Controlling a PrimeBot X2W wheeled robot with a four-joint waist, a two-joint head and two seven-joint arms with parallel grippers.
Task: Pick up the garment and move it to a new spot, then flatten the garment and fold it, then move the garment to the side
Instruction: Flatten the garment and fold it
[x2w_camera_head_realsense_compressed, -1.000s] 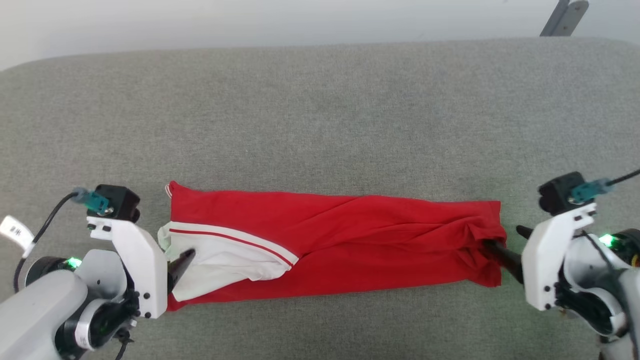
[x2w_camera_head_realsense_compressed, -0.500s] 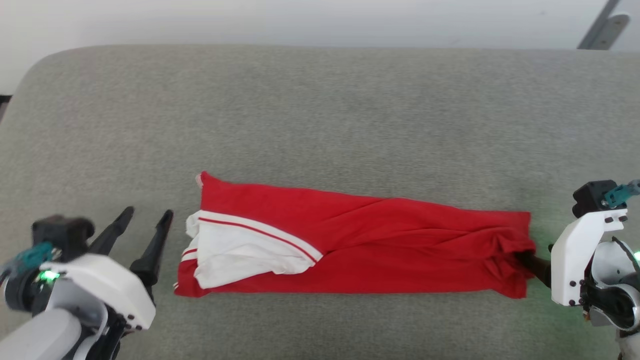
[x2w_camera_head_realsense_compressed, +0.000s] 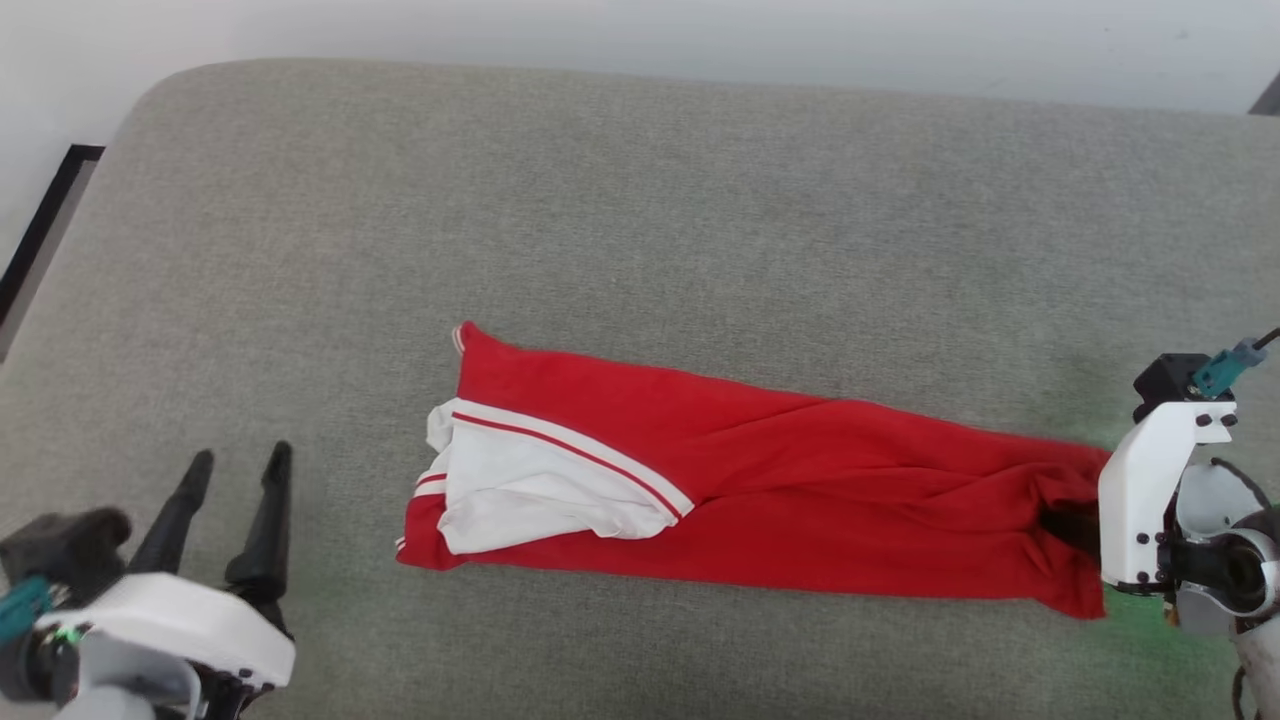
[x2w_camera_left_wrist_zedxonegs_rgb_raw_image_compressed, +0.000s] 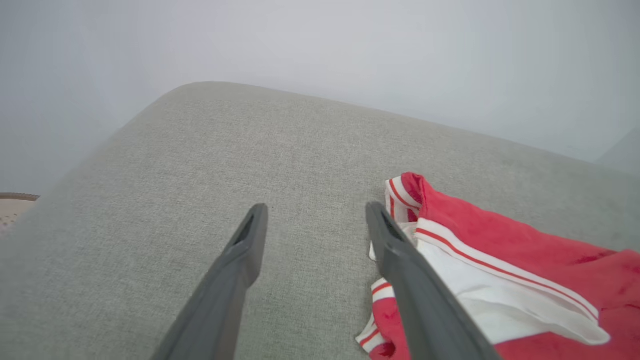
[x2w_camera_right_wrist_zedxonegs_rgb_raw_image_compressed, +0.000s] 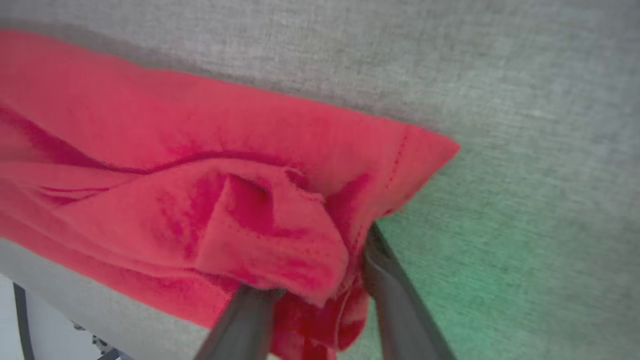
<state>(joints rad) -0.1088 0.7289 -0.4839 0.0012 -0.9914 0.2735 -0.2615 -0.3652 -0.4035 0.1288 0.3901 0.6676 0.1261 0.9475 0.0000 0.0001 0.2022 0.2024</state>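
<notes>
The garment (x2w_camera_head_realsense_compressed: 800, 480) lies as a long red strip across the grey cushion (x2w_camera_head_realsense_compressed: 640, 220), with a white sleeve end and striped trim folded over its left end. My left gripper (x2w_camera_head_realsense_compressed: 240, 455) is open with nothing between its fingers. It hovers over bare cushion to the left of the garment, clear of it. In the left wrist view the left gripper (x2w_camera_left_wrist_zedxonegs_rgb_raw_image_compressed: 316, 207) has the garment (x2w_camera_left_wrist_zedxonegs_rgb_raw_image_compressed: 500, 240) just beyond its right finger. My right gripper (x2w_camera_head_realsense_compressed: 1070, 525) is at the garment's right end. In the right wrist view the right gripper (x2w_camera_right_wrist_zedxonegs_rgb_raw_image_compressed: 312, 260) has bunched garment fabric (x2w_camera_right_wrist_zedxonegs_rgb_raw_image_compressed: 200, 175) pinched between its fingers.
The cushion's rounded left corner (x2w_camera_head_realsense_compressed: 150, 100) drops off toward a dark frame (x2w_camera_head_realsense_compressed: 40, 250) on the floor. A pale wall runs behind the cushion's far edge. A beige rim (x2w_camera_left_wrist_zedxonegs_rgb_raw_image_compressed: 10, 205) shows past the left edge. Bare cushion lies beyond and in front of the garment.
The camera has turned, shifting the whole picture. My left gripper has drawn back left off the white sleeve end and now stands apart. My right gripper's fingers have closed in on the right end.
</notes>
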